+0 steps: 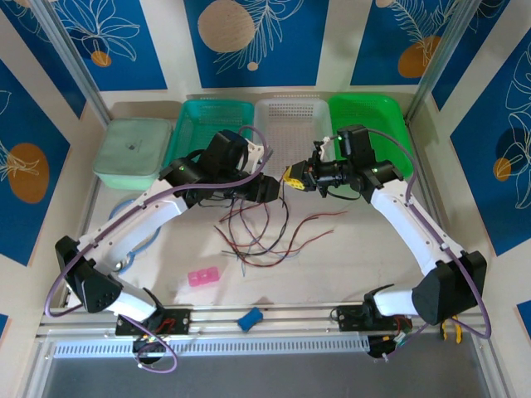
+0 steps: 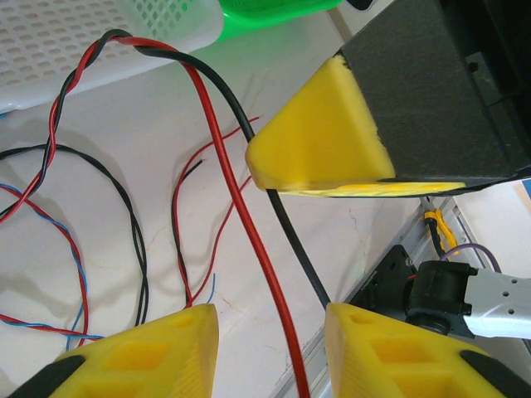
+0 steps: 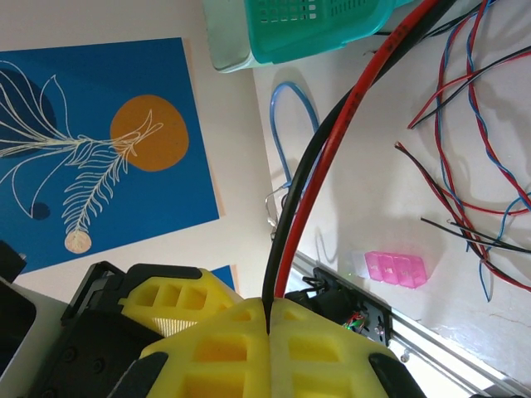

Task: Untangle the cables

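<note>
Two cables (image 2: 226, 166), red and black | right gripper (image 3: 267, 319) pinched tight on both | they run lengthwise between left gripper (image 2: 274, 352) jaws, apart, seemingly not touching.

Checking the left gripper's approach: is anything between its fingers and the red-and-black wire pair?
Nothing visible does. The red-and-black wire pair runs through the gap of the left gripper. The right gripper, shut on that pair, sits close beyond.
</note>
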`<state>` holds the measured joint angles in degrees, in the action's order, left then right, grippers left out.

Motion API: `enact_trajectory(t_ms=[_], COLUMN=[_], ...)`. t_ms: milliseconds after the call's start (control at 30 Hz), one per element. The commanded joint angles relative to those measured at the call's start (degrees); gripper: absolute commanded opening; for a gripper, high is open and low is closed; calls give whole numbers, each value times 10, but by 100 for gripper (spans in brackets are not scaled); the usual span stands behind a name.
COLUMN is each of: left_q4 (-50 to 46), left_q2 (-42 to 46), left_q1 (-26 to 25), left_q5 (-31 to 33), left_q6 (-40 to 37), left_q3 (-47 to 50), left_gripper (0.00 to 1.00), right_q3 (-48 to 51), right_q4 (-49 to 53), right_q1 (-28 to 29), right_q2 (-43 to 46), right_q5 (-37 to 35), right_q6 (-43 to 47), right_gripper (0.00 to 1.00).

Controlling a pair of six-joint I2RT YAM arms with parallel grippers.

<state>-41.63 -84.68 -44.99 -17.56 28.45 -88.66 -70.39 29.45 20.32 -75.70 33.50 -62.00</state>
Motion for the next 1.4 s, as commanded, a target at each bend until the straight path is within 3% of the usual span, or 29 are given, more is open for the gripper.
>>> enact_trajectory(t_ms=[0,300,467,767,1033,1200,1367], left_q4=[-2,-10,-78,-94,-127,-128,-115], left_q2=[-10,-8,-17,12,14,42,79], left_q1=[3,4,5,33,41,65,103], left_q5=[-12,1,26,106,115,165,190], left_q6=[4,-3,-40,-46,-51,-48,-32], left_q3=[0,-18,-87,-172,-278,-263,-214], left_gripper=[35,11,0,0,0,0,0], right_q3=[-4,-3,-32,-98,-178,-187,-157], right_q4=[-2,2,3,3,-25,-39,-108], right_q1=[-5,-14,-18,-26,-27,-42,-54], right_q2=[15,28,61,100,138,153,188], right_q5=[24,34,23,-7,-58,-76,-144], right_q6=[-1,1,-8,-9,7,5,-14], right_gripper=[0,0,0,0,0,0,0])
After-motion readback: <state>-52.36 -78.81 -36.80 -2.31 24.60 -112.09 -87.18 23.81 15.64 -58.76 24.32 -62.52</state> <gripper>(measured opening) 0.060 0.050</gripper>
